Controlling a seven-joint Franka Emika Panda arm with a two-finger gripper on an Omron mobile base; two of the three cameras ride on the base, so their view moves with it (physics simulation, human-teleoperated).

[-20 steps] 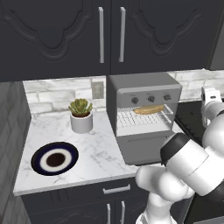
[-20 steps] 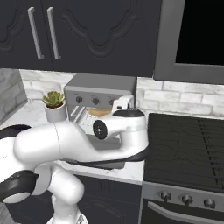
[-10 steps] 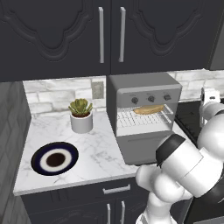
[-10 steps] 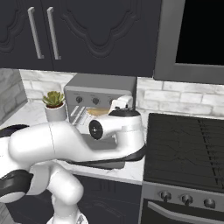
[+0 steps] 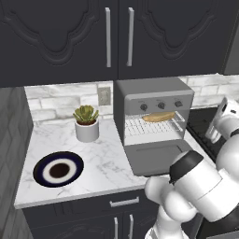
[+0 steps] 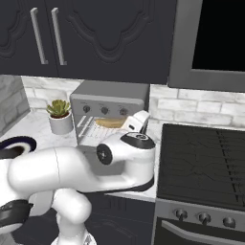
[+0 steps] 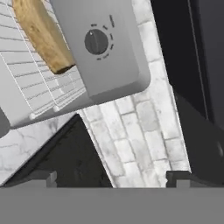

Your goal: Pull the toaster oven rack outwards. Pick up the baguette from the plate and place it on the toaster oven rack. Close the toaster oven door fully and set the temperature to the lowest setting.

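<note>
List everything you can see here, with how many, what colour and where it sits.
toaster oven: one, grey, on the counter against the backsplash
toaster oven door: one, grey, folded down open
toaster oven rack: one, silver-white, inside the oven
baguette: one, golden-tan, on the rack
knobs: three, dark, across the oven's front
plate: one, navy and white, front left of counter
potted succulent: one, green in white pot, left of oven
stove: one, dark, right of counter
gripper: one, dark tips, open

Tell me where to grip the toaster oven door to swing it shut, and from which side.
Take the toaster oven door at its free front edge, farthest from the hinge. It lies folded down flat in front of the toaster oven, hinged along the bottom of the opening, so come from below and in front and lift upward. Its handle bar isn't clearly visible. The open hand hangs right of the oven.
</note>
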